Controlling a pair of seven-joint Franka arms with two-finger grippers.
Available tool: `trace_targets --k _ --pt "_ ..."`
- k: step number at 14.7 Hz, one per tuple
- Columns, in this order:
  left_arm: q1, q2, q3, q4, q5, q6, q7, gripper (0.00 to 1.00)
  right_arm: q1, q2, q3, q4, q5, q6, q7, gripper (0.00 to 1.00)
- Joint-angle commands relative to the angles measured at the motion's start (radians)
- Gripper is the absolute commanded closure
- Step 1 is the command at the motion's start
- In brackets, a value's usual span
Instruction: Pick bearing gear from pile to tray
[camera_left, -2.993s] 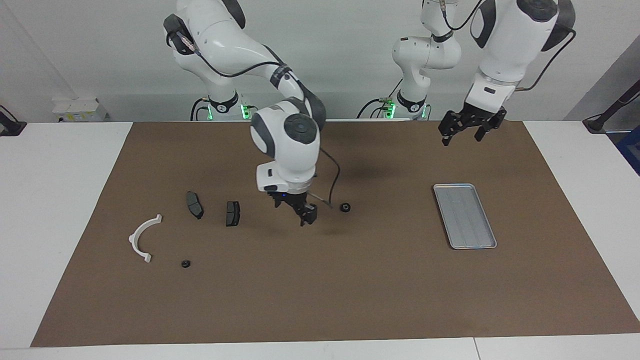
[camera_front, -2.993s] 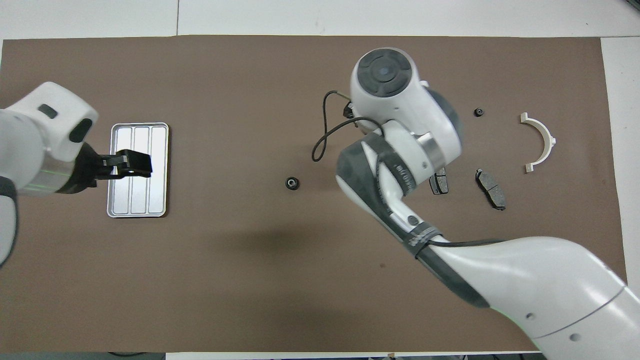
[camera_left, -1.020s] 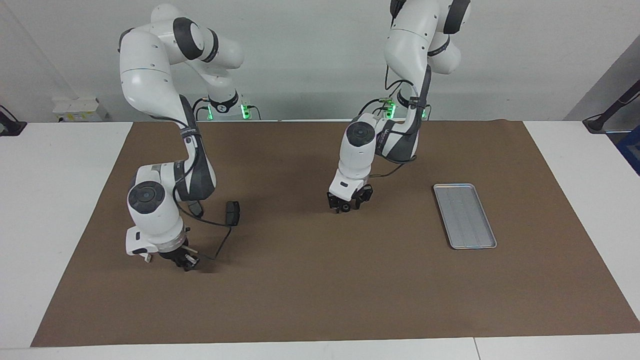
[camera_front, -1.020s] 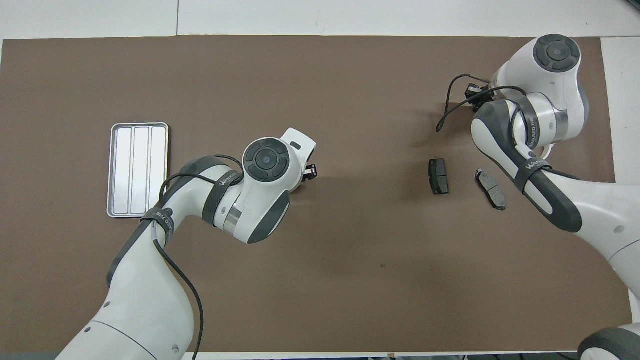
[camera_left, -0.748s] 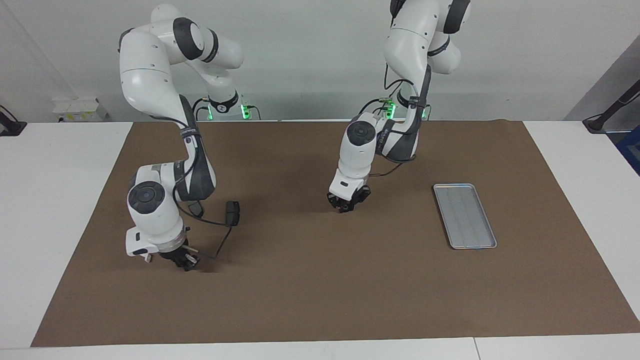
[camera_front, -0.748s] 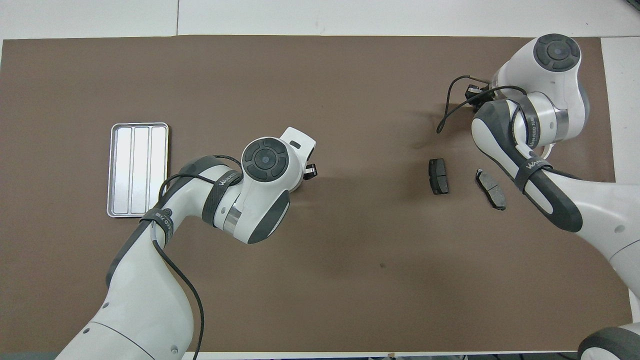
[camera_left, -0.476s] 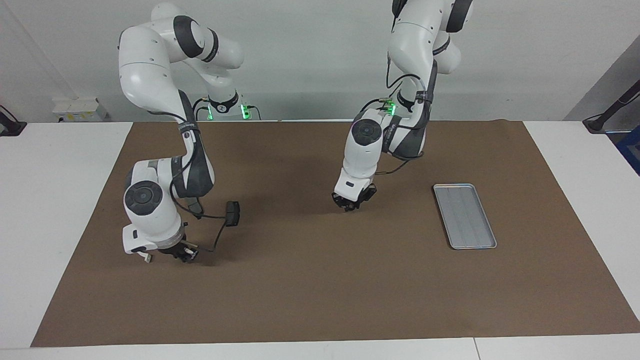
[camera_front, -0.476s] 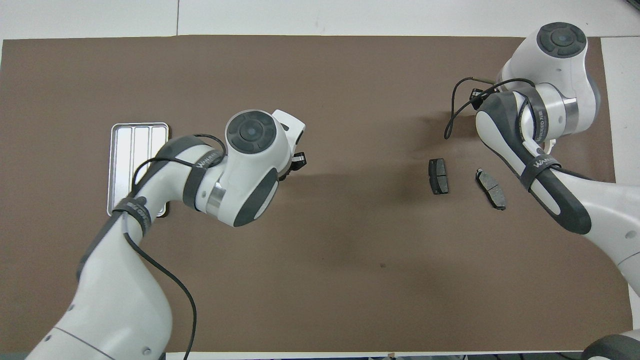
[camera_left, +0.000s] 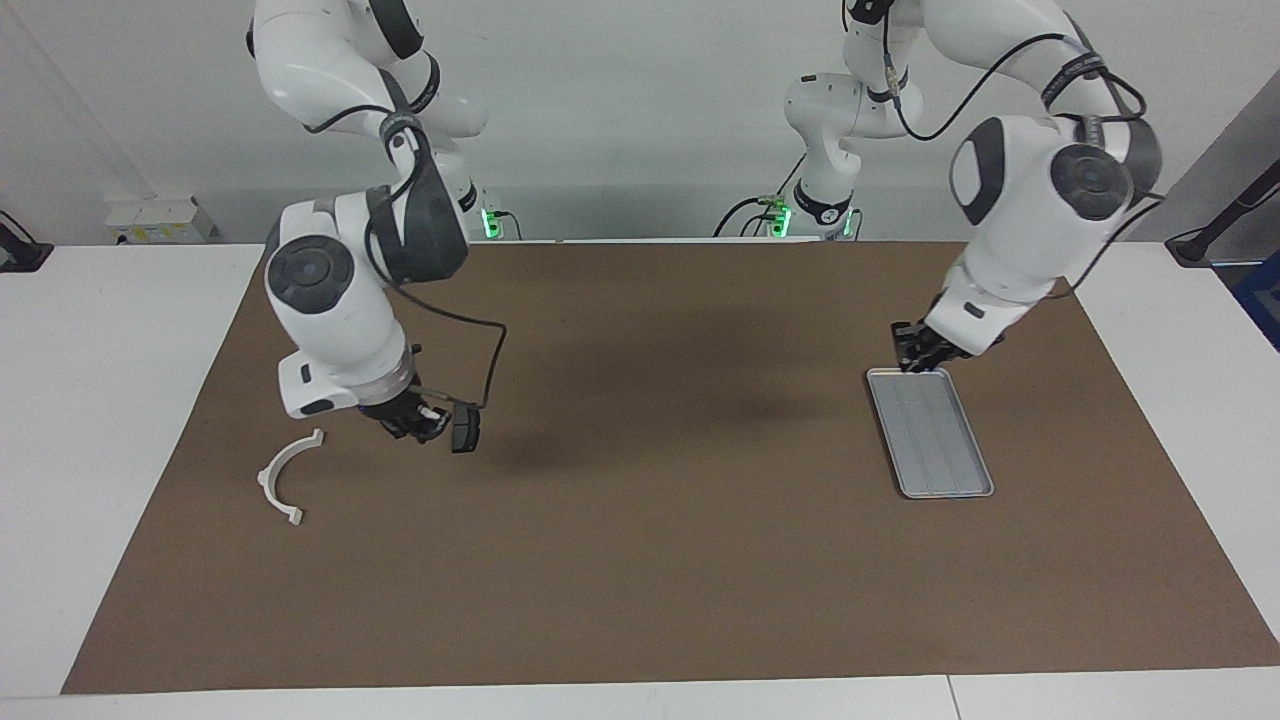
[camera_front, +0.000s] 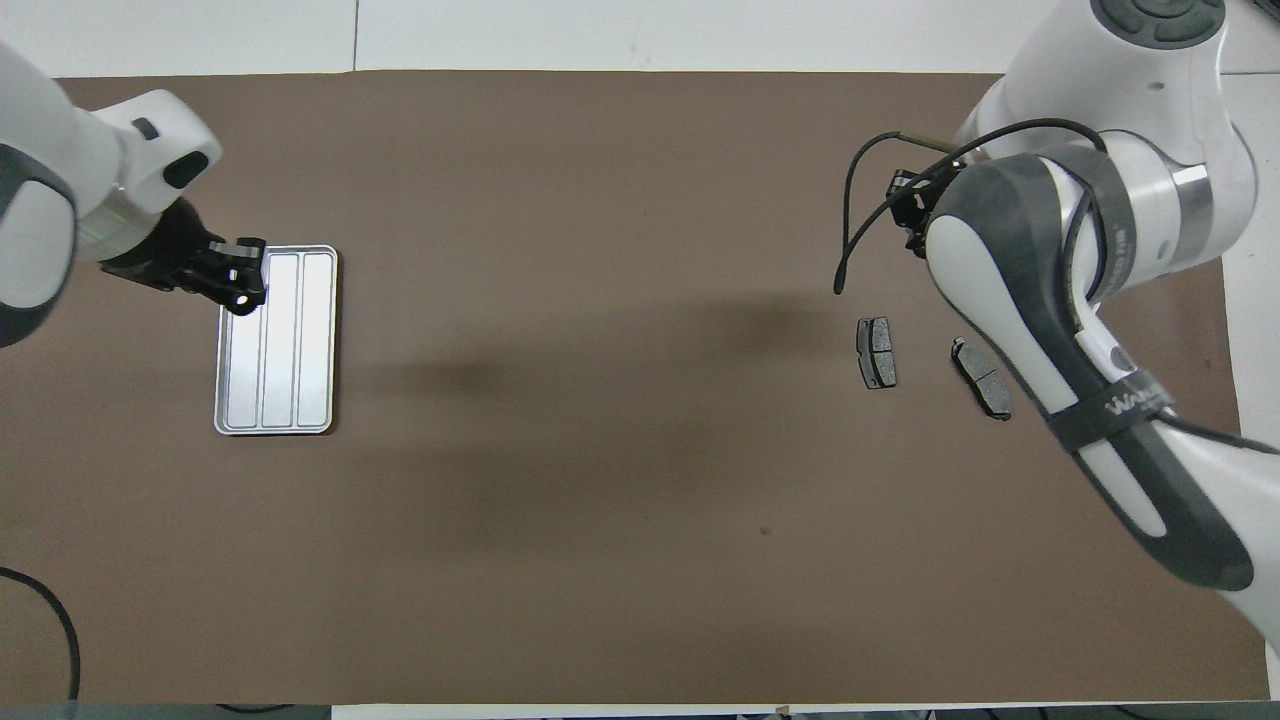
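Though ridged lengthwise, the tray (camera_front: 278, 340) gleams silver.

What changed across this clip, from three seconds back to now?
Both small black round parts have left the mat. The left gripper, which closed over one mid-table, now hangs over the tray at its end farther from the robots. The right gripper dropped beside the white bracket, then rose. Tray, bracket and both brake pads stayed put.

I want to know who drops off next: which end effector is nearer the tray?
Left. The left end effector hangs over the tray edge farthest from the robots; the right end effector is beyond the brake pads at the right arm's end.
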Motion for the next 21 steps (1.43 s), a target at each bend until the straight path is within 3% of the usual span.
trace_targets --k 1,4,6,9,13,21 --pt "0.060 -0.052 -0.013 -0.143 -0.017 0.072 0.123 1.00 0.136 0.004 -0.001 0.001 0.025 0.054 0.340 1.00" --pt "0.060 -0.148 -0.013 -0.394 -0.017 0.296 0.133 1.00 0.268 0.026 -0.002 -0.012 0.048 0.175 0.564 1.00" --pt "0.083 -0.176 -0.013 -0.493 -0.017 0.403 0.163 1.00 0.315 0.061 -0.005 -0.028 0.033 0.255 0.670 1.00" --pt "0.087 -0.169 -0.013 -0.518 -0.017 0.445 0.188 1.00 0.413 0.173 -0.008 -0.020 -0.105 0.332 0.837 1.00" --pt "0.109 -0.178 -0.012 -0.607 -0.017 0.531 0.221 1.00 0.448 0.274 -0.013 -0.022 -0.207 0.473 0.931 1.00" --pt "0.110 -0.155 -0.012 -0.725 -0.017 0.721 0.215 1.00 0.418 0.274 -0.013 -0.115 -0.279 0.603 0.938 1.00"
